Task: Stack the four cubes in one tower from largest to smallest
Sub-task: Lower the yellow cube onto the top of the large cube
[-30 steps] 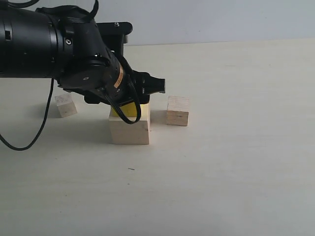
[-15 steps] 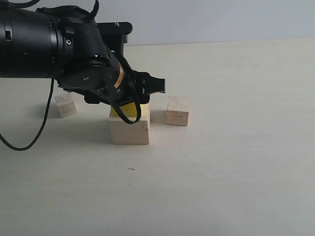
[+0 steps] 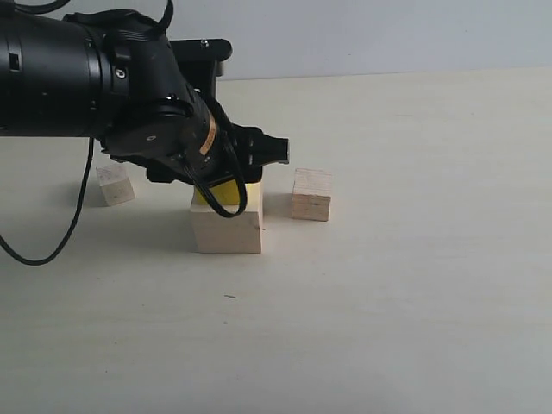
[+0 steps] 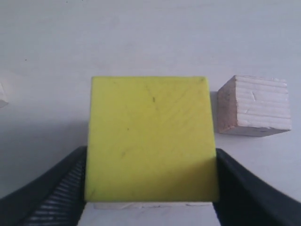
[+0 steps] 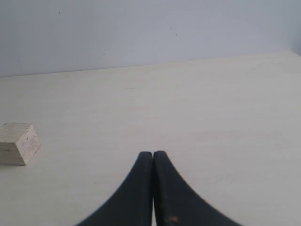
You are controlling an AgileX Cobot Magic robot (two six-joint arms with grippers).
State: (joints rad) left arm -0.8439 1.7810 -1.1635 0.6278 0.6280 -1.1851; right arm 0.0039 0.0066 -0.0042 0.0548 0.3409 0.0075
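**Two cubes stacked, two loose on the desk**

Two of the four cubes are already piled at the centre-left of the exterior view. The yellow cube [image 3: 224,195] sits on the large wood cube [image 3: 227,231]. Your left arm [image 3: 86,78] reaches over them from the upper left.

The left jaws are opening around the yellow cube, with a ribbed pad [image 4: 61,200] beside each of two opposite sides, as the left wrist view shows.

The medium wood cube [image 3: 311,194] stands on the desk [image 3: 414,302] just right of the pile, not touching it. The smallest wood cube [image 3: 115,185] stands farther off to the left, below the arm.

Your right jaws are pressed together with nothing between them, over bare desk. A pale wood block [image 5: 16,143] lies off to one side of them; you cannot tell which cube it is.
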